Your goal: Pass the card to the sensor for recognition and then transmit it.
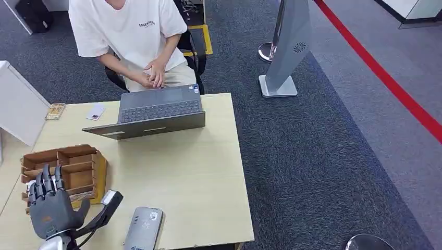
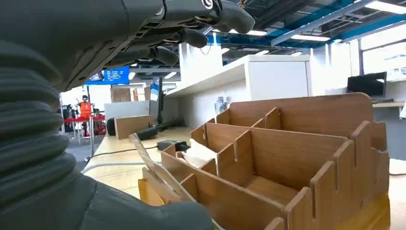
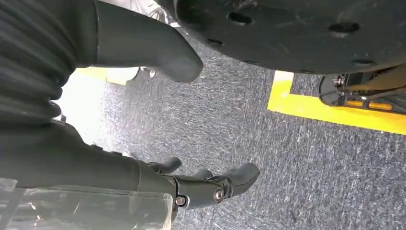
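My left hand (image 1: 49,205) hovers at the table's near left corner, fingers spread and holding nothing, just in front of the wooden organiser (image 1: 68,169). In the left wrist view a thin, pale card (image 2: 153,165) leans in the organiser's (image 2: 287,158) nearest slot, between my thumb and my raised fingers (image 2: 191,19), which are well apart from it. A white item (image 2: 198,153) lies one slot further in. A grey flat card reader (image 1: 143,229) lies at the table's front edge. My right hand (image 3: 119,167) hangs over the carpet with its fingers apart and nothing in it.
A person sits at the far side of the table behind an open laptop (image 1: 156,112), hands together. A small pale card (image 1: 95,112) and a small tray (image 1: 54,111) lie at the far left. A white partition (image 1: 18,104) stands on the left. A sign stand (image 1: 284,52) is on the carpet.
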Robot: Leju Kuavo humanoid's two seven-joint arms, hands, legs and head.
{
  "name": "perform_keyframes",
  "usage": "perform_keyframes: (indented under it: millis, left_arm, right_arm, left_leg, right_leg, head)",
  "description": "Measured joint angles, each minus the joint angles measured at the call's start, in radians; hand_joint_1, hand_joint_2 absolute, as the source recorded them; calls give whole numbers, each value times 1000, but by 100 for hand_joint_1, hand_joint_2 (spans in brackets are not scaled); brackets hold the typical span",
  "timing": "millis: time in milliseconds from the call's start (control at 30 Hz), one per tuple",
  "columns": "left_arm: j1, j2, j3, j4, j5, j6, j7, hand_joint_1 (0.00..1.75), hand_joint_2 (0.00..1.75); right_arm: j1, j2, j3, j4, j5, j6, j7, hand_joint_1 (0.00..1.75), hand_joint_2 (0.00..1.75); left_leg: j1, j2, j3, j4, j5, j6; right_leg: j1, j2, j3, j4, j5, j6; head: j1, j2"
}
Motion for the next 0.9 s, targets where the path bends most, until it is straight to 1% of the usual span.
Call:
perform_keyframes:
  millis: [67, 233, 633, 667, 700, 900]
  left_arm:
    - [0, 0, 3, -5, 1, -9, 7, 0, 175]
    - [-1, 1, 21, -7, 5, -61, 28, 0, 175]
    - [-1, 1, 50, -5, 11, -77, 30, 0, 175]
    - [-2, 1, 50, -5, 11, -77, 30, 65, 175]
    - [-2, 1, 51, -5, 11, -77, 30, 175, 175]
    - [-3, 1, 51, -3, 24, -93, 12, 175, 175]
  right_arm:
    - [0, 0, -2, -5, 1, 3, 0, 0, 175]
    - [0, 3, -5, -23, 2, 16, -1, 0, 175]
    - [0, 4, -6, -35, 2, 19, -1, 0, 175]
    - [0, 4, -6, -35, 2, 19, -1, 0, 175]
    - [0, 4, -6, -36, 2, 19, -1, 0, 175]
    - [0, 4, -7, -37, 2, 19, -2, 0, 175]
  left_leg:
    - [0, 0, 0, 0, 0, 0]
    - [0, 0, 0, 0, 0, 0]
    - [0, 0, 0, 0, 0, 0]
    - [0, 0, 0, 0, 0, 0]
    - [0, 0, 0, 0, 0, 0]
    - [0, 0, 0, 0, 0, 0]
  right_leg:
    - [0, 0, 0, 0, 0, 0]
    - [0, 0, 0, 0, 0, 0]
    - [0, 0, 0, 0, 0, 0]
    - [0, 0, 0, 0, 0, 0]
    - [0, 0, 0, 0, 0, 0]
    - [0, 0, 0, 0, 0, 0]
  head:
    - [0, 0]
    - [0, 0]
    - [0, 0]
    - [0, 0]
    - [0, 0]
    - [0, 0]
